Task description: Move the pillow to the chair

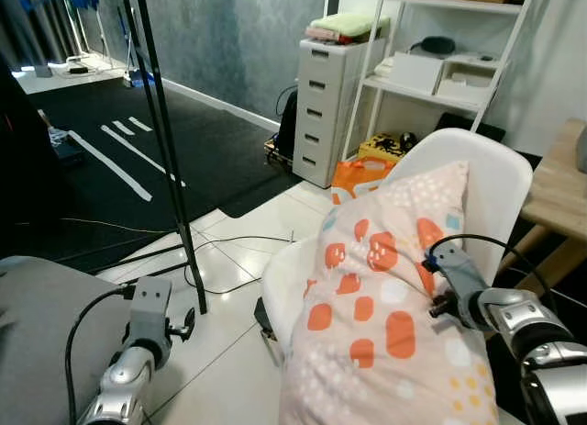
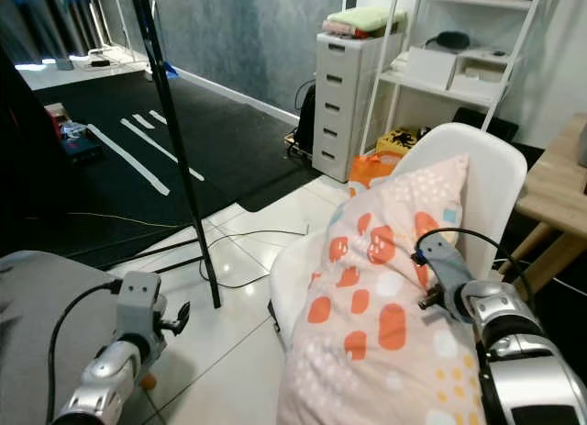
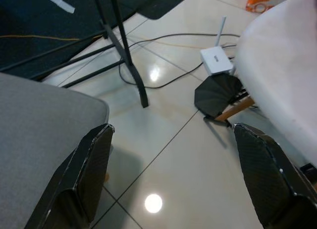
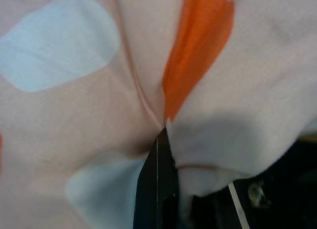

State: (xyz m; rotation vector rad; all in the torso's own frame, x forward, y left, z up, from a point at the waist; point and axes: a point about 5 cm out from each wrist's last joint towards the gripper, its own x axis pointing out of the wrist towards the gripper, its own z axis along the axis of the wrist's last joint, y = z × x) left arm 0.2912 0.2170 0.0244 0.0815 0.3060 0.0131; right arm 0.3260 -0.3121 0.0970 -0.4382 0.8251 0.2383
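- On the one white chair [image 1: 500, 173], one pink pillow [image 1: 385, 306] with orange and pale blue spots is seen leaning against the backrest.
- One right end effector [image 1: 429, 276] is pinched shut on a fold of the pillow's cover.
- One left end effector [image 3: 173, 179] is held wide open and empty above the tiled floor [image 3: 163, 155].

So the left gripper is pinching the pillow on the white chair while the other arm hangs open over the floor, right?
Not quite: the right gripper is the one shut on the pillow, as the right wrist view shows. The pillow does lie on the white chair, and it is the left gripper that hangs open over the floor.
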